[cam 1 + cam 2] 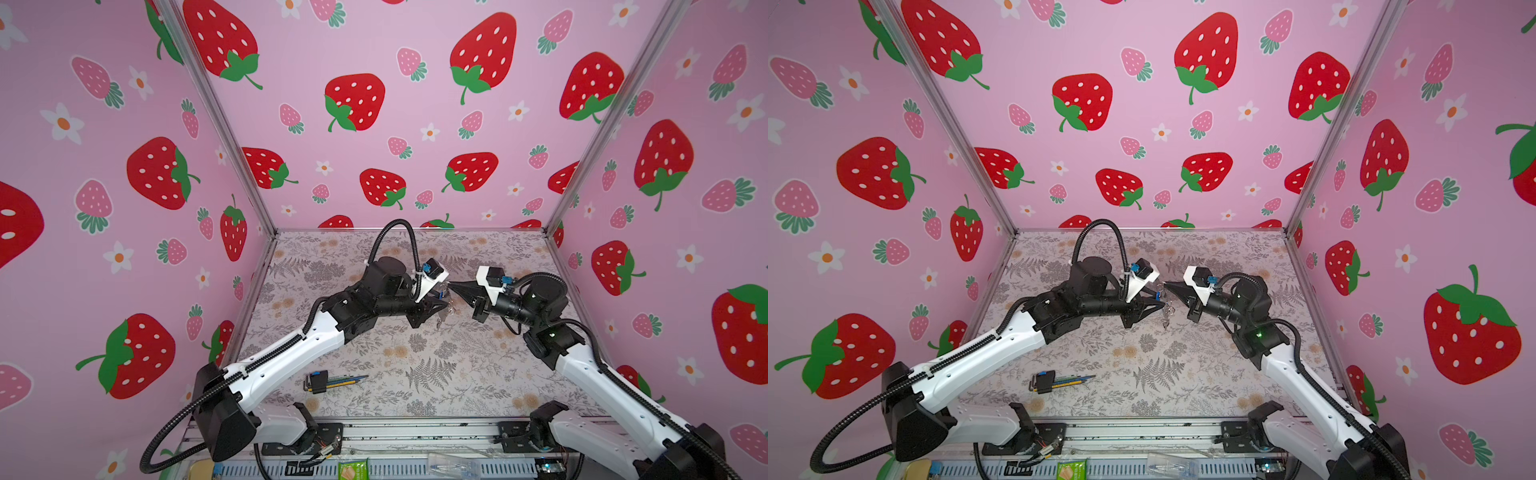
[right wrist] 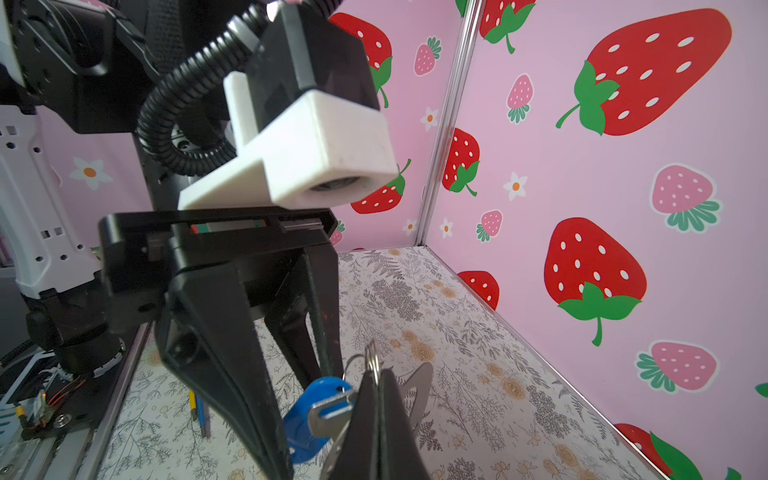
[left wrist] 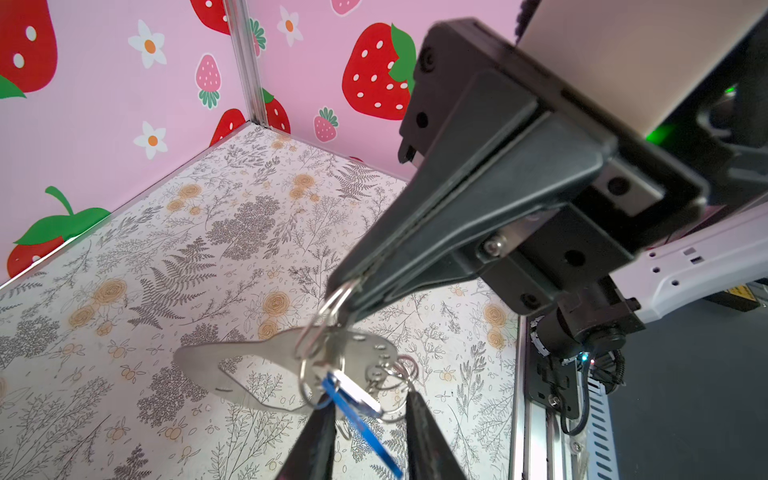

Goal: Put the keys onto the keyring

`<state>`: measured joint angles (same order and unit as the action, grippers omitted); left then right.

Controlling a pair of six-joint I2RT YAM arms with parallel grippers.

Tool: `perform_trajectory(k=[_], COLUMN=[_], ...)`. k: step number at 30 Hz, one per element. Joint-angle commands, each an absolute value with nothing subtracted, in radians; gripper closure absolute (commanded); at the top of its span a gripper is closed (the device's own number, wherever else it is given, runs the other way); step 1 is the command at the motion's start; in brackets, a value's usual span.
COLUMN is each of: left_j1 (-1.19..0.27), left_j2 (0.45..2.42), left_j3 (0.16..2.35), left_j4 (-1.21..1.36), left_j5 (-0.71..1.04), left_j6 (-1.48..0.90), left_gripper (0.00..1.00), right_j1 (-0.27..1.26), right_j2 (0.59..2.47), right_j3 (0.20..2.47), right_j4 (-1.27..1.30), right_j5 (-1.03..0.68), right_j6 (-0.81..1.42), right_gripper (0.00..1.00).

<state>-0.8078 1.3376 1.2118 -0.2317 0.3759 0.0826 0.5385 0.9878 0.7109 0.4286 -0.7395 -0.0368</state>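
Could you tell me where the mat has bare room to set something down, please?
Free: the front stretch of mat between the hex-key bundle and the right arm. Crowded: mid-table, where the left hand and right hand meet at the raised keyring.

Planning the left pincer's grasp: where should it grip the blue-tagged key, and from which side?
Grip the blue-tagged key by its tag, likely across the broad faces, from the left arm's side: it hangs free between the left pincer's fingers; the right pincer holds the ring.
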Motion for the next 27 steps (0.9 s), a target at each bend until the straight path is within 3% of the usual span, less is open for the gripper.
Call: perform_trajectory(k=[1,7,15,27], left_j1=[-0.802,-0.801,-0.801,-0.802], left_j2=[1.325,1.33,1.334,1.315], left_j3=[1.237,1.245,1.254,1.239], left_j4=[-0.236,-0.229,-0.211,-0.19], left_j5=[0.352,0.327,0.317,0.232], left_j6=[0.087,0.084,0.065,0.054], left_gripper=[0.69,0.75,0.66,0.7], right_j1=[0.534,0.534,0.534,0.534], right_j2=[0.986,0.992,1.003,1.002], right_j3=[0.708,0.709,0.709,0.701], right_j4=[0.48,0.487,0.5,0.511], right_j5=[-0.766,-0.778,-0.776,-0.773], right_j6=[-0.025,-0.018,-0.008,0.004], right_gripper=[1.0,1.0,1.0,1.0])
